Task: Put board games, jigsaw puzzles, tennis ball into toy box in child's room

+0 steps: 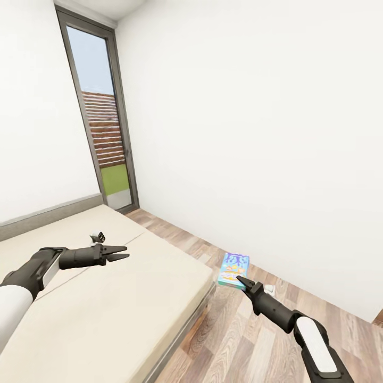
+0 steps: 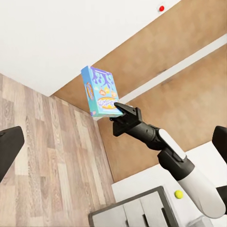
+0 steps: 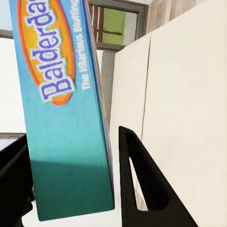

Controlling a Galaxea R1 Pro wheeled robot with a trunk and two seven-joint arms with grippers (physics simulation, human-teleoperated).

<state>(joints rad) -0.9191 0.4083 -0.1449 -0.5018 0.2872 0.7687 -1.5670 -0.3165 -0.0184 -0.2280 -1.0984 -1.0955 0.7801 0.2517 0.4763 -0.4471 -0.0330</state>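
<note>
Turquoise cardboard marks the one board game [image 1: 233,270] in sight, a flat box printed "Balderdash", sitting right of centre in the lower half of the head view, above the wood-plank floor [image 1: 239,340] just off the edge of the bed [image 1: 133,298]. The right gripper [image 1: 242,280] is clamped on its near edge; in the right wrist view the box [image 3: 66,109] fills the space between the two black fingers [image 3: 142,184], pinched upright between them. The right arm rises from the lower right corner of the head view, forearm stretched diagonally up and to the left, white shell near the elbow and black toward the wrist. The left arm enters from the lower left edge, elbow bent, forearm lying nearly level over the beige mattress and pointing right. The left gripper [image 1: 118,253] has its two fingers parted and carries nothing. The left wrist view catches the game box [image 2: 100,91] from the side with the right gripper [image 2: 120,108] gripping it. One tall window [image 1: 103,133] stands in the upper left of the head view, between plain white walls [image 1: 255,133]. A single small yellow-green ball [image 2: 178,194] shows low right in the left wrist view.
</note>
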